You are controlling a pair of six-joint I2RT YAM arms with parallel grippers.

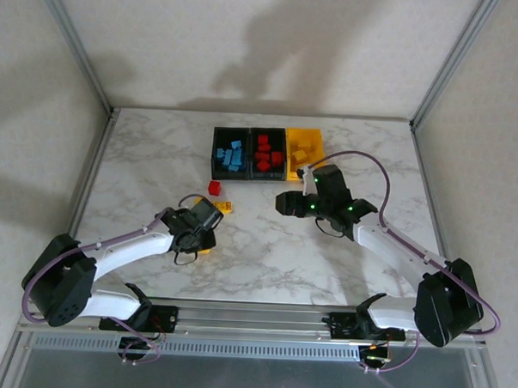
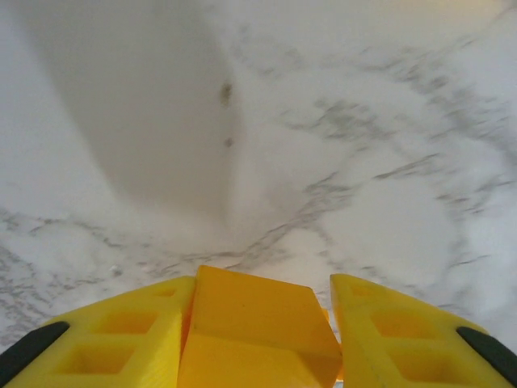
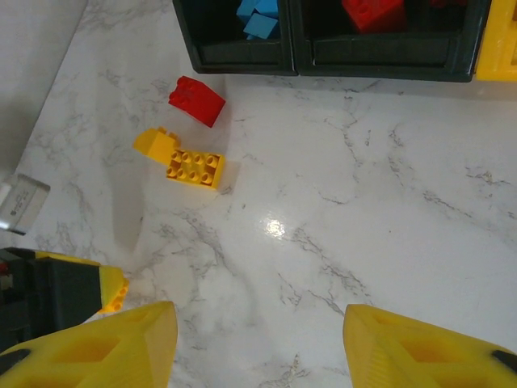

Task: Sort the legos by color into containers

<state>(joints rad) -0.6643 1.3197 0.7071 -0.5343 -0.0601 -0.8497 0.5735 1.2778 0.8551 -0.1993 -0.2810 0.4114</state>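
My left fingers [image 2: 121,339] are clamped on a yellow lego [image 2: 254,315] down at the tabletop [image 2: 363,121], well short of the containers [image 1: 248,175]; right fingers [image 3: 105,352] stand apart, empty. I judge it light, rigid, slick plastic, so its flat sides give the surest hold.

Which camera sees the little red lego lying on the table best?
The right wrist camera: the red lego is large and sharp there, lying near a yellow brick. The top camera shows it as a tiny red speck.
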